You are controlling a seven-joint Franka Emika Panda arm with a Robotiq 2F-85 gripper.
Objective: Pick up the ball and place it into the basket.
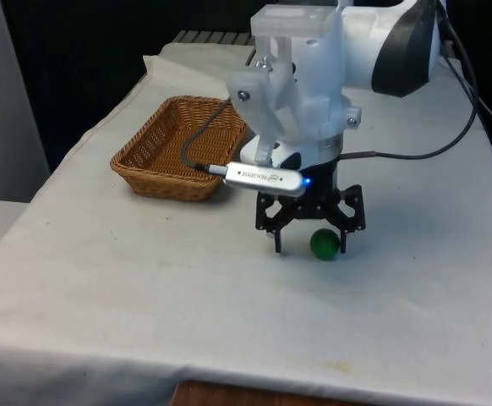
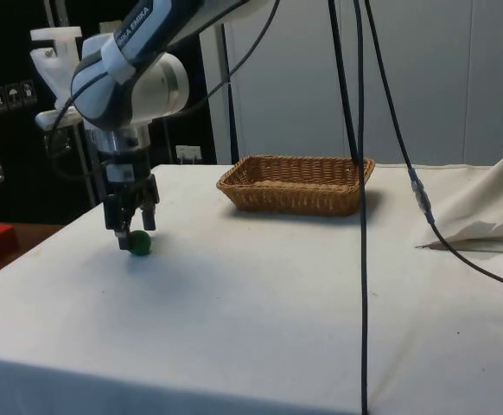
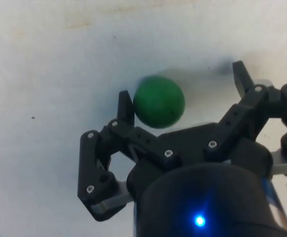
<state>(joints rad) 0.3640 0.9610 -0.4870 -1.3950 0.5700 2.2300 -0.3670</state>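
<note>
In the front view, a brown wicker basket [image 1: 183, 148] is seen in the upper left of the frame, resting on the white cloth [image 1: 128, 279]. Toward the centre right, the black gripper [image 1: 311, 240] is lowered almost to the cloth, and the green ball [image 1: 324, 244] is found between its fingers, nearer the finger on the frame's right than the one on the left.

In the side view the order is reversed: the gripper [image 2: 131, 233] is placed at the left of the frame with the ball [image 2: 139, 243] at its tips, and the basket [image 2: 296, 183] is set well apart, right of centre.

In the wrist view the ball [image 3: 159, 101] is shown close against one finger [image 3: 125, 106], while a clear gap is left to the other finger [image 3: 240, 79]. Contact with the near finger cannot be confirmed; it may be touching or just beside.

The jaws are spread wide, much wider than the ball, and nothing is gripped. The ball is judged to sit off-centre in the opening, so the closing stroke would probably push it sideways before both pads meet it. Being round, it could be rolled out from between the tips if the squeeze is uneven.
</note>
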